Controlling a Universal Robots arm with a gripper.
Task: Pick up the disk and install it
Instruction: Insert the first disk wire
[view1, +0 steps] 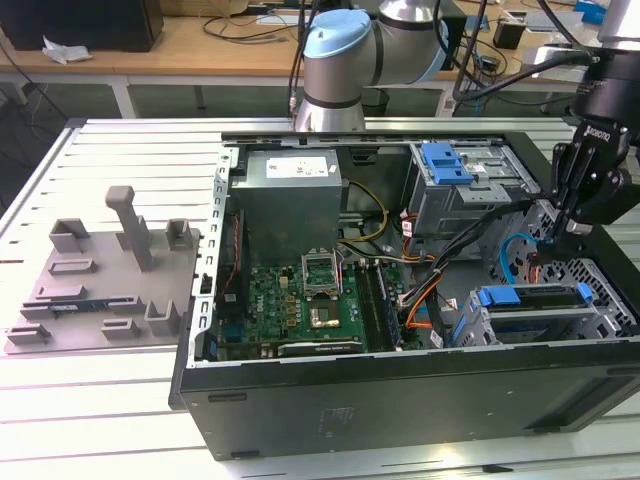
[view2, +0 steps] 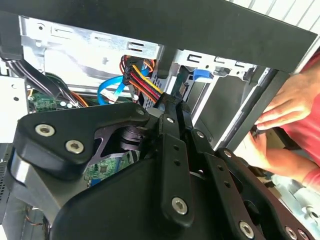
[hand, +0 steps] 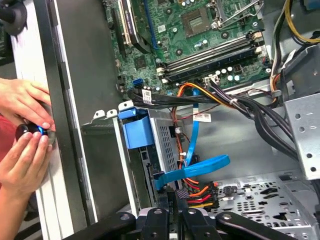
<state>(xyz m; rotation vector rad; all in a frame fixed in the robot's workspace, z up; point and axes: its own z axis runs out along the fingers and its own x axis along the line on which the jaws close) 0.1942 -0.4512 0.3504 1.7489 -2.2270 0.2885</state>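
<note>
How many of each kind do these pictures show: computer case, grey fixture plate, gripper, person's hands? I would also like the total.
Case: 1
Fixture plate: 1
Gripper: 1
Hands: 2
Total: 5

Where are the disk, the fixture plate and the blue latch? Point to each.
disk (view1: 500, 296): exterior view, blue carrier end.
fixture plate (view1: 110, 270): exterior view, flat base.
blue latch (view1: 446, 162): exterior view, top face.

Silver-grey arm (view1: 328, 105), pale blue joint cap (view1: 338, 40), matte black gripper (view1: 553, 230), bolted linkage plates (view2: 75, 125), silver screw heads (view2: 180, 205)
</note>
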